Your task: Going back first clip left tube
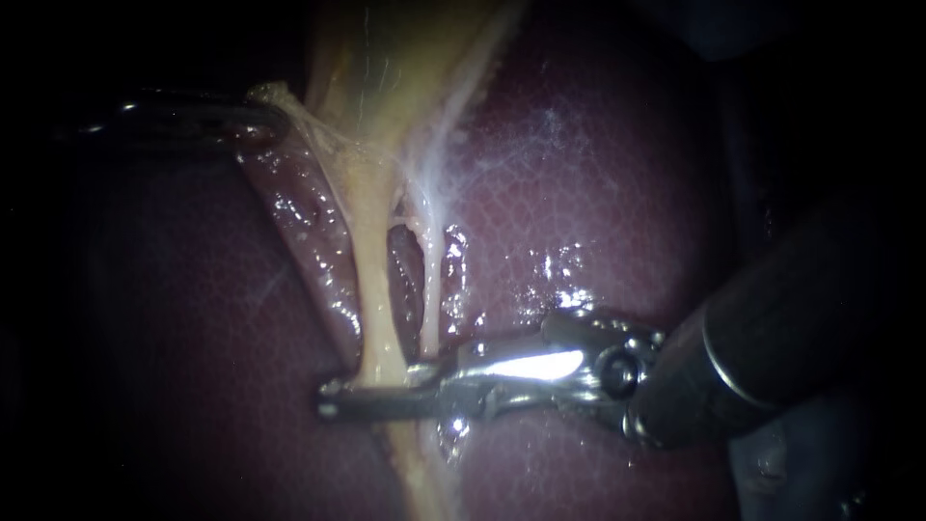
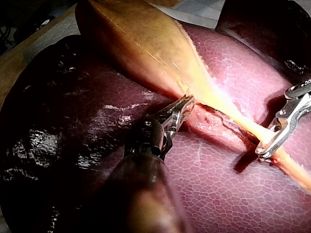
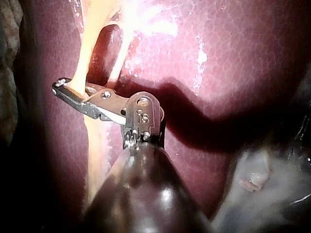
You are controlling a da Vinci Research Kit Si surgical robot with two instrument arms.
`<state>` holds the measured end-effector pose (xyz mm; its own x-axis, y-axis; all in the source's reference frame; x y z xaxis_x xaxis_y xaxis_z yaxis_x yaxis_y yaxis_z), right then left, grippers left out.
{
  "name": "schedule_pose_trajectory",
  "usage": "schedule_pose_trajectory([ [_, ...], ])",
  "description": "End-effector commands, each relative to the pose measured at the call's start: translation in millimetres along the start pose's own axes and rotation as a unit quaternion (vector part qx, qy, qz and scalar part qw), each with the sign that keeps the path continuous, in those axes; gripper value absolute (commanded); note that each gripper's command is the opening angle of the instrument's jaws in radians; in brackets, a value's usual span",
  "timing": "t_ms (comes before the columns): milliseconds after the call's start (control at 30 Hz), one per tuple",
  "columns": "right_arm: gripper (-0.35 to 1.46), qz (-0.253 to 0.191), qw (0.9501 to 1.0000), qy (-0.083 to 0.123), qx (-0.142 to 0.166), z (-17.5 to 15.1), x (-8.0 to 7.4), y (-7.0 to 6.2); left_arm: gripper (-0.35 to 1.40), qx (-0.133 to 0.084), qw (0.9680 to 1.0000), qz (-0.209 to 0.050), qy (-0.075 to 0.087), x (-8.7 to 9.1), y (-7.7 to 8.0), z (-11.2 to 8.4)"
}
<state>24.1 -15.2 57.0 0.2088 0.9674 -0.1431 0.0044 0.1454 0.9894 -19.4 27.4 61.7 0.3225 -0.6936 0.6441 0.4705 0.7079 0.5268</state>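
Right instrument [image 1: 367,397] lay low across the dark liver [image 1: 598,193], while the left instrument [image 1: 273,116] pinched the edge of the yellow gallbladder [image 1: 386,58]. Of the 2 tubes beneath it, the left tube [image 1: 372,260] sat clamped between the right instrument's jaws, the thinner right tube [image 1: 431,289] just beside them

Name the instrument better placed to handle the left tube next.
Right. The right instrument lies with its tip across the left tube. The left instrument sits apart, its jaws shut on the gallbladder, keeping it taut.
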Motion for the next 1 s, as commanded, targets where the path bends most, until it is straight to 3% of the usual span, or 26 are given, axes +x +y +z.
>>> schedule_pose_trajectory([
  [33, -0.35, 0.003, 1.0, -0.001, -0.001, 0.0, 0.0, 0.1, -0.35, 0.0, 1.0, 0.0, 0.0, 0.0, 0.0, 0.0],
  [100, -0.35, -0.018, 0.9998, -0.004, -0.006, 0.0, 0.1, 0.2, -0.35, 0.0, 1.0, 0.0, 0.0, 0.0, 0.0, 0.0],
  [200, 0.21, -0.098, 0.9946, -0.024, -0.022, 0.6, 0.2, 0.8, -0.35, 0.0, 1.0, 0.0, 0.0, 0.1, 0.0, 0.1],
  [233, 0.38, -0.129, 0.9904, -0.032, -0.038, 0.8, 0.1, 1.2, -0.35, 0.0, 1.0, 0.001, 0.0, 0.2, 0.0, 0.1],
  [267, 0.45, -0.151, 0.9866, -0.035, -0.053, 0.9, 0.0, 1.4, -0.35, 0.0, 1.0, 0.001, 0.0, 0.2, 0.0, 0.1],
  [333, 0.49, -0.191, 0.9775, -0.042, -0.08, 1.0, -0.2, 1.9, -0.35, -0.001, 1.0, 0.001, 0.0, 0.3, 0.0, 0.2],
  [367, 0.5, -0.225, 0.9687, -0.047, -0.093, 1.0, -0.3, 2.2, -0.35, -0.001, 1.0, 0.001, 0.0, 0.4, 0.0, 0.2],
  [533, 0.5, -0.308, 0.9437, -0.056, -0.107, -0.5, 0.0, 2.3, -0.35, 0.0, 1.0, 0.001, 0.0, 0.4, 0.1, 0.1],
  [667, 0.5, -0.375, 0.9182, -0.063, -0.113, -2.8, 0.8, 1.2, -0.35, 0.0, 1.0, 0.001, 0.0, 0.5, 0.1, 0.0],
  [700, 0.5, -0.394, 0.9089, -0.07, -0.117, -3.7, 1.1, 0.8, -0.35, 0.0, 1.0, 0.001, 0.0, 0.5, 0.1, 0.0],
  [800, 0.5, -0.434, 0.8889, -0.081, -0.122, -6.3, 2.2, -0.5, -0.35, 0.0, 1.0, 0.001, 0.0, 0.5, 0.1, 0.0],
  [900, 0.5, -0.456, 0.8771, -0.082, -0.125, -9.3, 3.4, -1.8, -0.35, 0.0, 1.0, 0.001, 0.0, 0.5, 0.1, 0.0],
  [1000, 0.5, -0.467, 0.8712, -0.082, -0.129, -12.2, 4.3, -2.9, -0.35, 0.0, 1.0, 0.001, 0.0, 0.5, 0.1, 0.0],
])
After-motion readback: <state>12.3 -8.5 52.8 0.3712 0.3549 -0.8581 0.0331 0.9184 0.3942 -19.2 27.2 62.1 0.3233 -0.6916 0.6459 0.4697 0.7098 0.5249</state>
